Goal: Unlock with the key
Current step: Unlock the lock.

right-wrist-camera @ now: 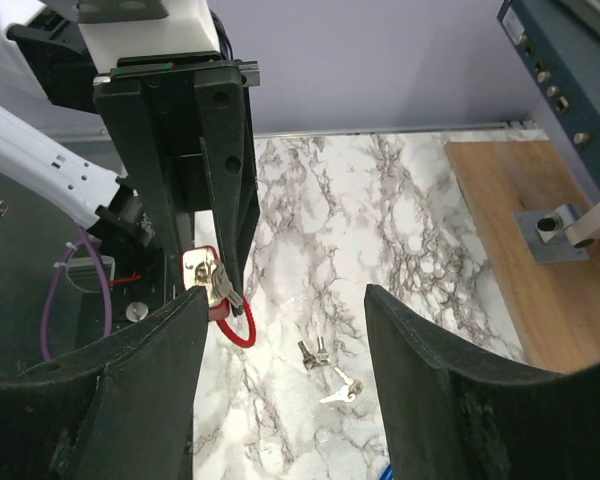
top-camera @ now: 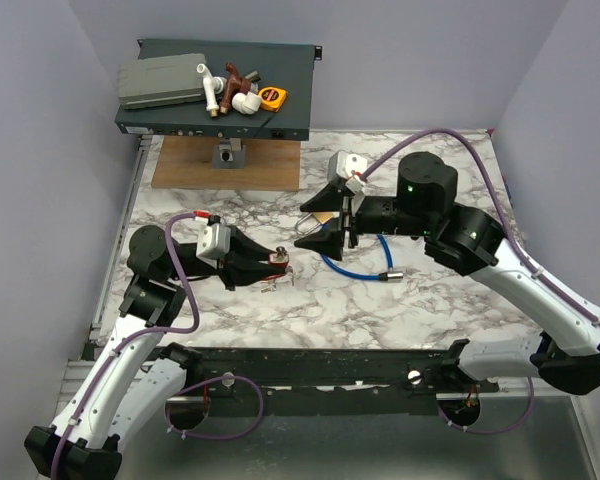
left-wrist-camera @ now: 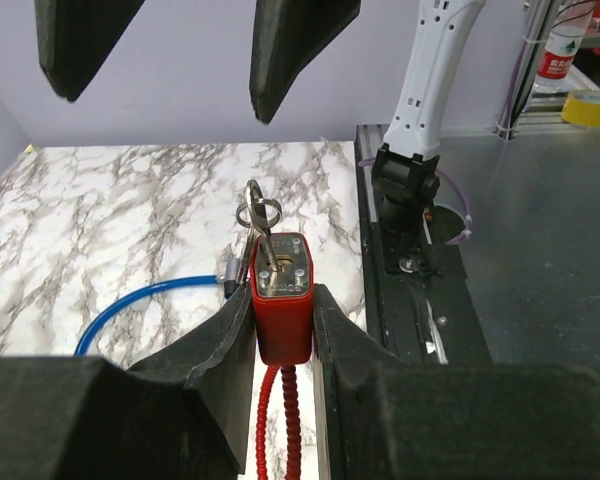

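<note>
step: key [left-wrist-camera: 264, 245] sits in red lock [left-wrist-camera: 283, 300], turn not yet done | left hand [top-camera: 276, 263] clenched on red lock | right hand [top-camera: 328, 218] released, empty | next: pinch key head, twist gently

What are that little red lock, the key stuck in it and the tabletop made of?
Red lock: probably painted or plastic-coated metal; glossy red sides, silvery riveted face.
Key: bare metal, grey and shiny, on a wire ring.
Tabletop: marble-look, white with grey veins; real stone or printed laminate, cannot tell.
</note>
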{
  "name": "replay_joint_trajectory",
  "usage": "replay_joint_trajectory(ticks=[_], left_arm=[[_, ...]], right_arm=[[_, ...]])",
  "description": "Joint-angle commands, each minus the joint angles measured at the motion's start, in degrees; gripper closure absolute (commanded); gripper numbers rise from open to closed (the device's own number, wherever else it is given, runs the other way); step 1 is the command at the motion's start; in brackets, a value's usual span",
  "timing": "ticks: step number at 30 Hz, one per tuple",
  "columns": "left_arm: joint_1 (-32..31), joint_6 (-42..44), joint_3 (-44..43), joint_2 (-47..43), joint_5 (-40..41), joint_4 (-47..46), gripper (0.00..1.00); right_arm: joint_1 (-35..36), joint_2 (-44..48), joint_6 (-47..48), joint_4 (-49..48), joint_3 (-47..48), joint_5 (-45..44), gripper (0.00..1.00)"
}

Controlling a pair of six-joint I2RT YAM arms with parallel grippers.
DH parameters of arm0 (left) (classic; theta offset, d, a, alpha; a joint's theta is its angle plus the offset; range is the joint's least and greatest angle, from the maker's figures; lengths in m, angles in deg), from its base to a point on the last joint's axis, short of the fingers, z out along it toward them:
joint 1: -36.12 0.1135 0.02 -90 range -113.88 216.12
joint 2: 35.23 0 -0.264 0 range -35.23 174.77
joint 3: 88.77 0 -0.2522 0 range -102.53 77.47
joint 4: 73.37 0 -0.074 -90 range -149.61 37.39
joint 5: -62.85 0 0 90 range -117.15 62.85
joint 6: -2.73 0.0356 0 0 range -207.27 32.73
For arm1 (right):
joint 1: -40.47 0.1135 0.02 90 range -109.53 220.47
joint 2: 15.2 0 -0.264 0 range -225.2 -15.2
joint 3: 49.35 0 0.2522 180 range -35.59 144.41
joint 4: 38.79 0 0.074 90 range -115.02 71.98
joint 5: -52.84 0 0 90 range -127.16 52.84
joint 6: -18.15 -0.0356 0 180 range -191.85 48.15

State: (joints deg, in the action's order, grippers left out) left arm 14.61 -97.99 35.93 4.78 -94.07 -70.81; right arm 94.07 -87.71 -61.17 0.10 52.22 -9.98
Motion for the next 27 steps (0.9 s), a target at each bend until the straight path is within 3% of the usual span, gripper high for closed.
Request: replay_joint_trajectory(ticks=[1,7,15,27], left_arm=[[-0.21,-5.01,0.14,-0.55,-3.28,-6.68,1.00],[-0.28,-6.83,-0.29,-0.37,-4.57,-9.22,1.00],[-0.23,-7.55,-0.69,-0.78,-4.90,-9.44,1.00],[-0.28,-7.30,-1.00,-1.03,-3.88,-9.99,1.00]], right_arm=[[-0.22,3.39,2.32,-1.51,-2.66,1.70,0.34],[-0.25,1.91,2.29,-4.32,-3.88,6.61,0.37],[-0.20,-0.68,1.99,-7.36,-3.14,11.52,0.51],[-0.21,-1.84,1.63,-3.96,-2.83,18.09,0.53]])
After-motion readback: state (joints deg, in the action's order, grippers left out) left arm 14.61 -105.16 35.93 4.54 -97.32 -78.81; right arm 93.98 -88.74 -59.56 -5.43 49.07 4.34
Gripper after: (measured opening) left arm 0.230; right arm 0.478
